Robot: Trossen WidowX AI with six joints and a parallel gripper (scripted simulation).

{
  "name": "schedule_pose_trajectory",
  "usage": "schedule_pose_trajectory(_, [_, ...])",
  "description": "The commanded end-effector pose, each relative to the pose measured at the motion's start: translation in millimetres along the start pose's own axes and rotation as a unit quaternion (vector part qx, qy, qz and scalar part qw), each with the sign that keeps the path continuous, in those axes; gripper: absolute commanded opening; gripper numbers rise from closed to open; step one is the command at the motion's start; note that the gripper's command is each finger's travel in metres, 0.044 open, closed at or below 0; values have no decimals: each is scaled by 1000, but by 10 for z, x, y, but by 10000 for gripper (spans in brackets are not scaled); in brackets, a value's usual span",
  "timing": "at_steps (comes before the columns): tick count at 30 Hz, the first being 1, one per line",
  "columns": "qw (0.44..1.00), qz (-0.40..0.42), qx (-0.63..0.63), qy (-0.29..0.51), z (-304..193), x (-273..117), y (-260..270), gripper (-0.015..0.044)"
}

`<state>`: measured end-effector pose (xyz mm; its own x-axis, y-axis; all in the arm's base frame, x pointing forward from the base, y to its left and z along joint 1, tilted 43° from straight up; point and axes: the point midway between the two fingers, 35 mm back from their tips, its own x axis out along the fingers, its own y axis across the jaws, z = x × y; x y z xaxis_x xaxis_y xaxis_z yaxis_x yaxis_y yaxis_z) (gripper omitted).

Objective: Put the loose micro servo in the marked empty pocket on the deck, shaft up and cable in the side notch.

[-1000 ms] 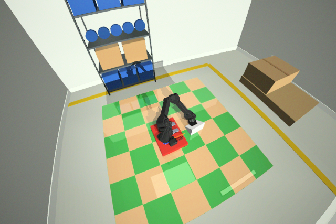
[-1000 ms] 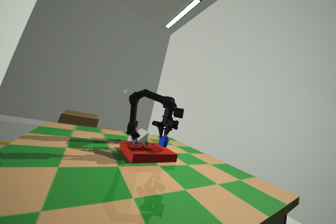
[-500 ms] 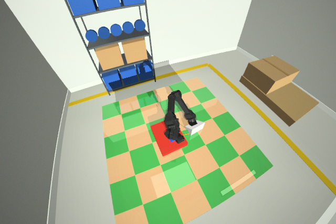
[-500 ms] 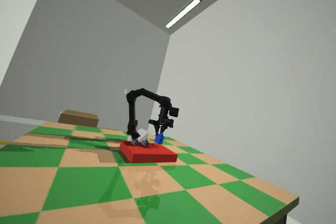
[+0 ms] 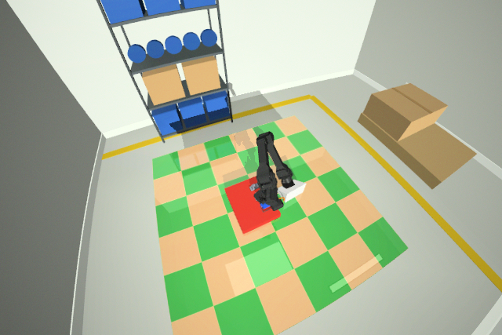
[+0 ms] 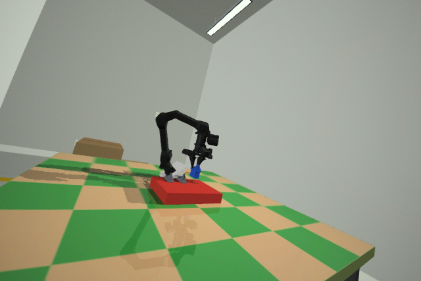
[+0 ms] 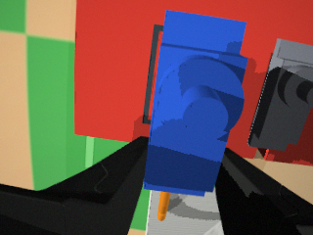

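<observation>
1. The black parallel-jaw hand (image 7: pixel 186 176) is pinching the blue box-shaped micro servo (image 7: pixel 196 105); one dark finger (image 7: pixel 105 190) presses on each long side of the body.
2. In the exterior view the micro servo (image 6: pixel 195 171) hangs at the tips of the hand (image 6: pixel 196 164), just above the far right edge of the flat red deck block (image 6: pixel 185 194), not resting on it.
3. In the wrist view the round boss on the servo's upper face points toward the camera, and a short orange cable (image 7: pixel 163 206) emerges from the end of the servo nearest the hand.
4. Part of a thin dark outline (image 7: pixel 156 72) is visible on the red deck (image 7: pixel 111 46) beside the left side of the servo; the servo body covers the rest of it.
5. A grey servo-like component (image 7: pixel 284 98) sits on the deck to the right of the held servo, apart from it.
6. A white box-shaped unit (image 5: pixel 292 190) stands beside the red deck (image 5: pixel 247 211), at the foot of the black six-joint arm (image 5: pixel 267 161).
7. The deck rests on the green-and-tan chequered bench (image 6: pixel 102 230).
8. Behind the bench stands a metal shelving rack (image 5: pixel 161 47) loaded with blue and tan containers; brown cardboard boxes (image 5: pixel 409 120) lie on the floor to one side.
</observation>
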<state>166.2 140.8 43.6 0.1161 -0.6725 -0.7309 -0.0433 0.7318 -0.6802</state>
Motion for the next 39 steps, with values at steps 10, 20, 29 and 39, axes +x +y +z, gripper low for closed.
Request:
schedule_pose_trajectory(10, [1000, 3, 4, 0, -25, 167, 7, 0])
schedule_pose_trajectory(20, [1000, 3, 4, 0, -25, 170, 7, 0])
schedule_pose_trajectory(29, [1000, 3, 4, 0, -25, 231, 7, 0])
schedule_pose_trajectory(39, [1000, 3, 4, 0, -25, 327, 7, 0])
